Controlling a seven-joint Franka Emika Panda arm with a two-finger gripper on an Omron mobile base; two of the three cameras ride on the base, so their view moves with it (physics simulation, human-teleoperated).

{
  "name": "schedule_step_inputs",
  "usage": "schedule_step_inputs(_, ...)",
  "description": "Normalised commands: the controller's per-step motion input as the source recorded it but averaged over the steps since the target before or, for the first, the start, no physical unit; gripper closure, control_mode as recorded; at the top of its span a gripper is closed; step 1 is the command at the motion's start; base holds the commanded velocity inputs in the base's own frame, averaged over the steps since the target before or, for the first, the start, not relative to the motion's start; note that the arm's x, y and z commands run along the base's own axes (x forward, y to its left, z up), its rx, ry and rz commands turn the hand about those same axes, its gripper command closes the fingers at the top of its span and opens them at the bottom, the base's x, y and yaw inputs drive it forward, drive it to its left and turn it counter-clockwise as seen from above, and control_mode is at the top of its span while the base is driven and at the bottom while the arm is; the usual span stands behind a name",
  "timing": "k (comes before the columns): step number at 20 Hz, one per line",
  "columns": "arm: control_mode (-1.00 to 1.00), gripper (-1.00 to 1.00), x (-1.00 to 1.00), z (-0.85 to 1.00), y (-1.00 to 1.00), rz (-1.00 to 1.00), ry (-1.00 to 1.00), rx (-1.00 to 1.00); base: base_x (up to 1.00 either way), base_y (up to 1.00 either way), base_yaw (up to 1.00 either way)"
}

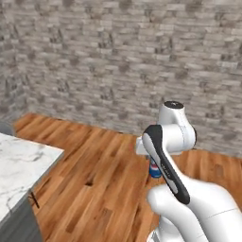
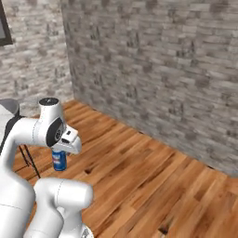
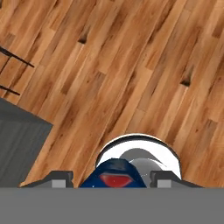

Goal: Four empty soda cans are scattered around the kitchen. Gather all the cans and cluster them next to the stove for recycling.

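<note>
One blue can [image 3: 127, 168] sits clamped between my fingers [image 3: 61, 178], held above the wood floor [image 3: 131, 65]; from the left base I also see a marble tabletop [image 1: 21, 165] left of it.

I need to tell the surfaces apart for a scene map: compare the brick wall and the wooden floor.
The brick wall is grey; the wooden floor is warm orange-brown. The brick wall stands upright; the wooden floor lies flat beneath it. The brick wall is built of short staggered blocks; the wooden floor of long narrow planks with a few dark knots. Both are patterned and meet along one straight seam.
</note>
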Motion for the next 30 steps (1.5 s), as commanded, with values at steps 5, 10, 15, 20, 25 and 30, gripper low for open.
schedule_step_inputs(5, 1.0, 1.0, 0.0, 0.0, 0.0, 0.0, 0.0, 0.0, -0.47, -0.04, -0.5)
schedule_step_inputs(10, 1.0, 1.0, 0.0, 0.0, 0.0, 0.0, 0.0, 0.0, -0.42, 0.0, -0.51)
schedule_step_inputs(15, 1.0, 1.0, 0.0, 0.0, 0.0, 0.0, 0.0, 0.0, -0.34, 0.0, -0.5)
schedule_step_inputs(20, 1.0, 1.0, 0.0, 0.0, 0.0, 0.0, 0.0, 0.0, -0.35, 0.0, -0.5)
schedule_step_inputs(25, 1.0, 1.0, 0.0, 0.0, 0.0, 0.0, 0.0, 0.0, -0.42, 0.03, -0.47)
schedule_step_inputs(30, 1.0, 1.0, 0.0, 0.0, 0.0, 0.0, 0.0, 0.0, -0.51, 0.02, -0.47)
